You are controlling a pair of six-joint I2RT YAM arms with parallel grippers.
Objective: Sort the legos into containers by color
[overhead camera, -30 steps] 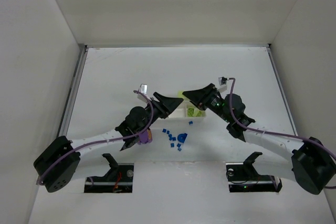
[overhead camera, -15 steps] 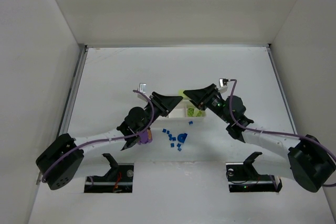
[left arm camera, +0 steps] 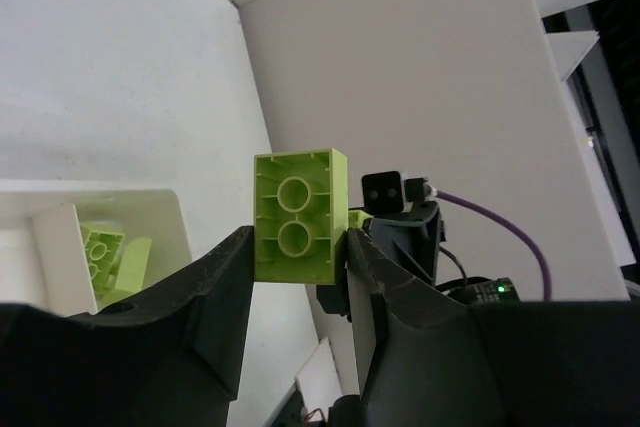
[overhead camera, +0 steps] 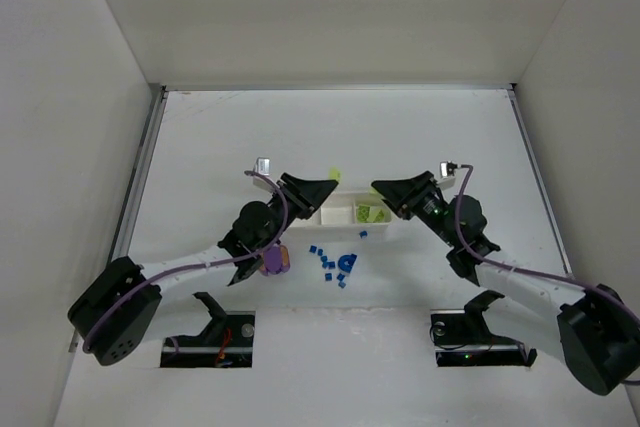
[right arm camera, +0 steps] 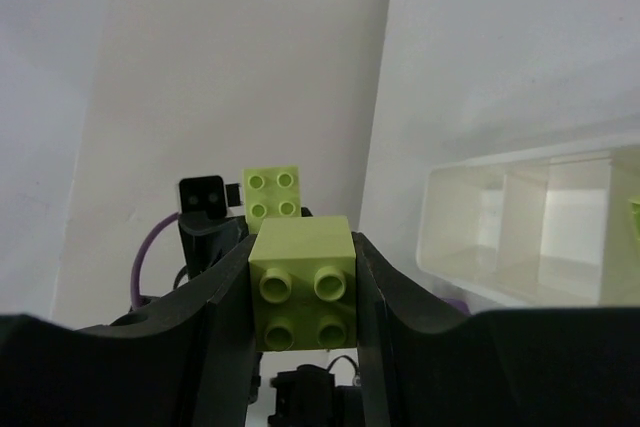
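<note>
My left gripper (left arm camera: 298, 247) is shut on a yellow-green lego (left arm camera: 300, 215), hollow underside facing the camera. My right gripper (right arm camera: 303, 272) is shut on a second yellow-green lego (right arm camera: 303, 282), studs facing the camera. In the top view the left gripper (overhead camera: 330, 185) and right gripper (overhead camera: 379, 189) face each other, a small gap apart, above the white tray (overhead camera: 335, 215). Its right compartment holds yellow-green legos (overhead camera: 368, 214). Several tiny blue legos (overhead camera: 326, 261) and a rounded blue piece (overhead camera: 347, 262) lie in front of the tray. A purple-and-orange piece (overhead camera: 272, 261) sits beside the left arm.
White walls close in the table at the left (overhead camera: 140, 177), back and right. The tray's compartments (right arm camera: 520, 217) lie well below both grippers. Two black mounts (overhead camera: 215, 312) stand at the near edge.
The gripper tips met over the tray a second ago and have drawn apart. The right arm swung right, the left shifted slightly left, its jaws narrowing onto its lego.
</note>
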